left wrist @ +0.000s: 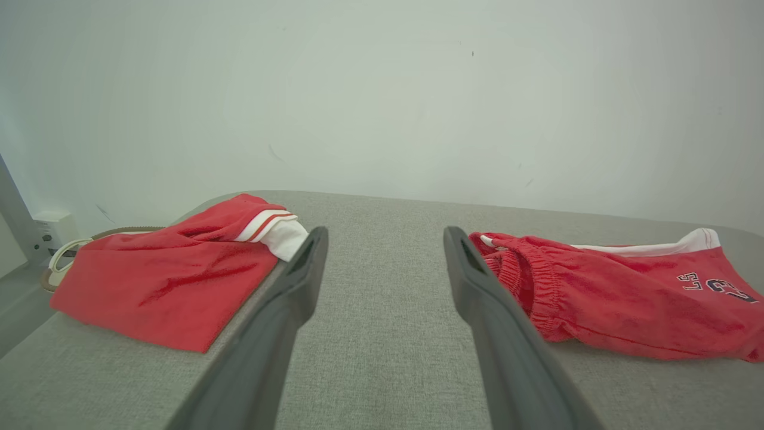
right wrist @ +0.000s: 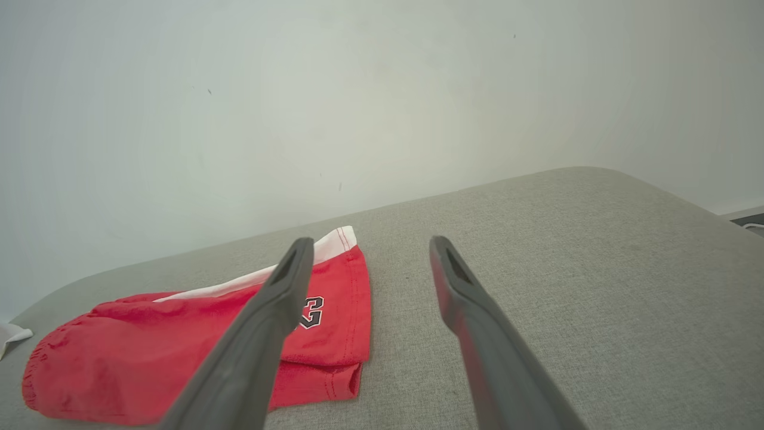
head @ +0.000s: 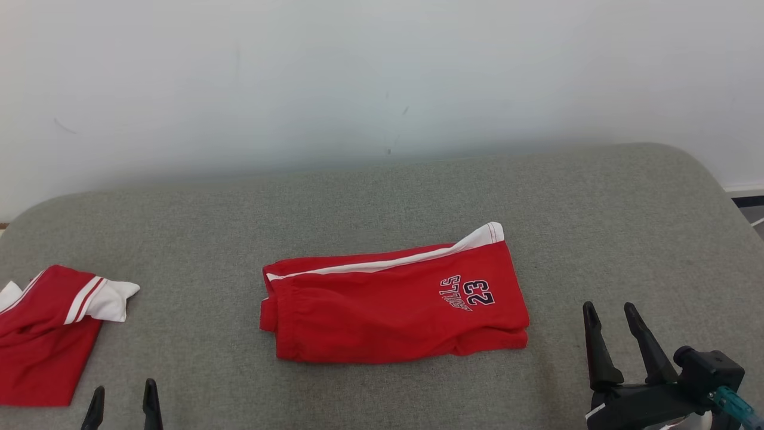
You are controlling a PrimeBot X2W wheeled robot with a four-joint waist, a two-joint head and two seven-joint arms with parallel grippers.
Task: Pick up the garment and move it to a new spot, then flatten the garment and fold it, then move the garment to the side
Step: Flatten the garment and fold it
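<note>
Right gripper (head: 609, 308) and left gripper (head: 124, 387), both with fingers spread apart and holding nothing, poised low over the front edge of the padded grey surface (head: 382, 197), the right near the front right corner and the left towards the front left. The red shorts (head: 394, 310) lie in the middle of the surface, somewhat nearer its front edge than the wall side, apparently folded leg over leg, with the elastic waistband at the left end and the hem bearing the "23" print at the right end. A second red garment (head: 42, 334) lies crumpled at the left edge. The fold appears complete, so the move to the side is probably what remains. Likely faults: a pinch that takes the top layer alone would peel the fold open; a lift from one end would let the other droop and unfold; a drag across the textured cover could bunch the cloth; a shift leftward could land it on the second garment. The shorts lie ahead of and between the grippers: the hem end near the right gripper but apart from it, the waistband well apart from the left.
</note>
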